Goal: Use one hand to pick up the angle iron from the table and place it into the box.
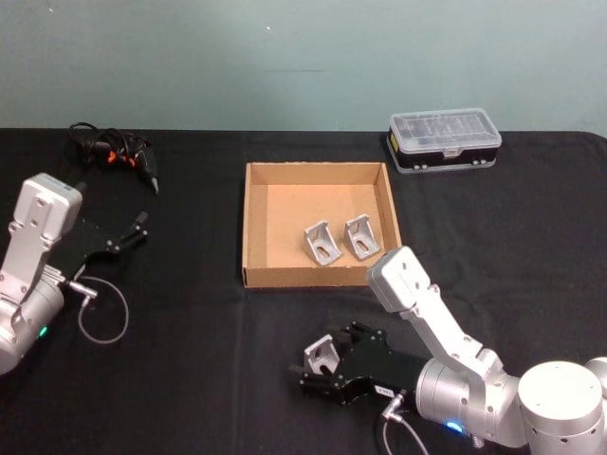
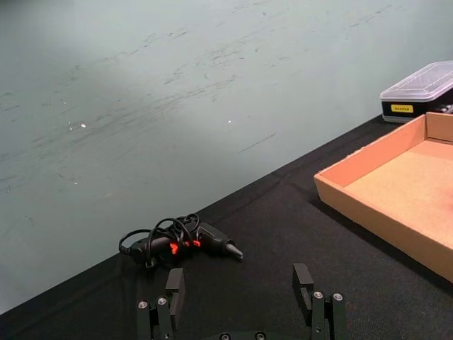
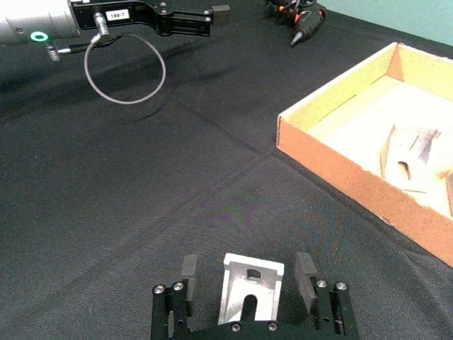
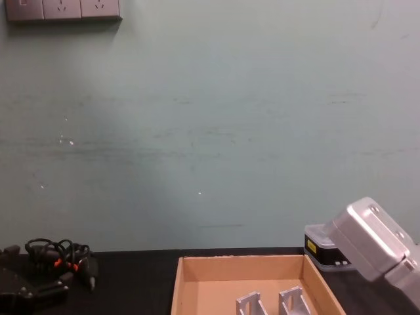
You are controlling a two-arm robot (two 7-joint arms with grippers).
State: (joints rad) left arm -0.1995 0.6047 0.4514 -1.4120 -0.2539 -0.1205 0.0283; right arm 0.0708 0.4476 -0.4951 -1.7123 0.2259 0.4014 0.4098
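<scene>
Arm shells: silver-grey, boxy wrist links, rounded joints.
Left tool [image 1: 140,224]: black, with a thin grey cable loop and a white label.
Right tool [image 3: 246,268]: black, screws at the finger bases.
Lights: green ring left, blue right.

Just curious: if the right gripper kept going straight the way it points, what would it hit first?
The angle iron, already between the open jaws of the right gripper. Beyond it, only bare table as far as visible.
</scene>
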